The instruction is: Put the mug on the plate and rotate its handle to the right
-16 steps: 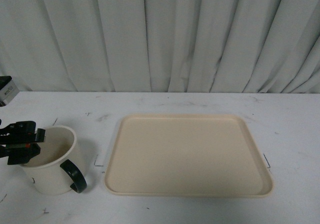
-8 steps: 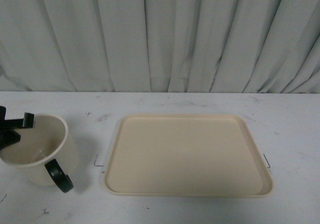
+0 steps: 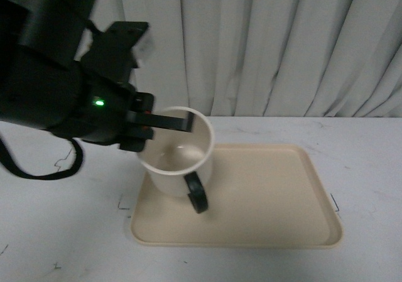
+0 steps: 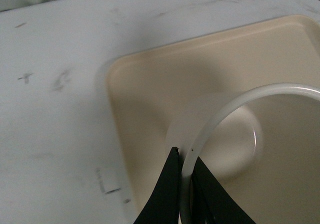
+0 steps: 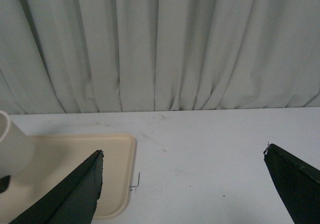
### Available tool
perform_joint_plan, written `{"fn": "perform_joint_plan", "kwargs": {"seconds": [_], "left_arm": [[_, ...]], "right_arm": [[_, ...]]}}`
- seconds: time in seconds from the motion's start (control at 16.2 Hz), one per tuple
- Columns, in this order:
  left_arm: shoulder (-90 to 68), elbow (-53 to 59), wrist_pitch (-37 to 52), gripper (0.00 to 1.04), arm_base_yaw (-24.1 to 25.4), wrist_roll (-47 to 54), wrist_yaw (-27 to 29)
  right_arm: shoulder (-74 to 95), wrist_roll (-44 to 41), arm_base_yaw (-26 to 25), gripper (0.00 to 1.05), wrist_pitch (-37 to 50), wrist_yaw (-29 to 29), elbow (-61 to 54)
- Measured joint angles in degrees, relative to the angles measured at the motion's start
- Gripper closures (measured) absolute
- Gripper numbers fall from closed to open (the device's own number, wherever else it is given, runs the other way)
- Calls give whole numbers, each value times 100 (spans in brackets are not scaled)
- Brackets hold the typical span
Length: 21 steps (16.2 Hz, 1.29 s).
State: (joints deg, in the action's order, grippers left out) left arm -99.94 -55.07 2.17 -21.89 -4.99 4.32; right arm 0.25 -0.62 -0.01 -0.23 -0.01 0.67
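The cream-white mug (image 3: 169,172) hangs tilted over the left part of the beige plate (image 3: 264,200), its black handle (image 3: 196,193) pointing toward the front. My left gripper (image 3: 185,121) is shut on the mug's rim, one finger inside and one outside. In the left wrist view the fingers (image 4: 172,184) pinch the mug's rim (image 4: 240,104) above the plate (image 4: 150,84). The smiley face is hidden. My right gripper (image 5: 182,156) is open and empty above the bare table, right of the plate (image 5: 112,174); the mug's side (image 5: 12,149) shows at that view's edge.
The white table (image 3: 75,232) lies all around the plate, with small black corner marks beside the plate's edges (image 3: 122,203). A grey-white pleated curtain (image 3: 282,43) closes off the back. My left arm's dark bulk (image 3: 56,75) fills the upper left of the front view.
My left gripper has lifted the mug from the table at the far left and carried it right, over the plate's left part. The arm now fills the upper left of the view.
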Motion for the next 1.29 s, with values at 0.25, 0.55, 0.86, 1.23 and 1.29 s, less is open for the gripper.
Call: {"fn": "perform_joint_plan", "kwargs": {"seconds": [0.25, 0.55, 0.86, 1.23, 1.29], "left_arm": [[-1080, -859, -201, 102, -529, -168, 72], [-1587, -1384, -560, 69, -669, -229, 227], [-114, -356, 520, 15, -859, 116, 275], [782, 855, 3165, 13, -844, 748, 874], [944, 1480, 4218, 26, -772, 649, 1718]], "right_arm": [[0, 2, 0, 6, 0, 0, 0], [0, 2, 0, 6, 0, 0, 0], [0, 0, 0, 6, 0, 0, 0], [0, 0, 0, 6, 0, 0, 0], [0, 0, 0, 6, -2, 0, 0]]}}
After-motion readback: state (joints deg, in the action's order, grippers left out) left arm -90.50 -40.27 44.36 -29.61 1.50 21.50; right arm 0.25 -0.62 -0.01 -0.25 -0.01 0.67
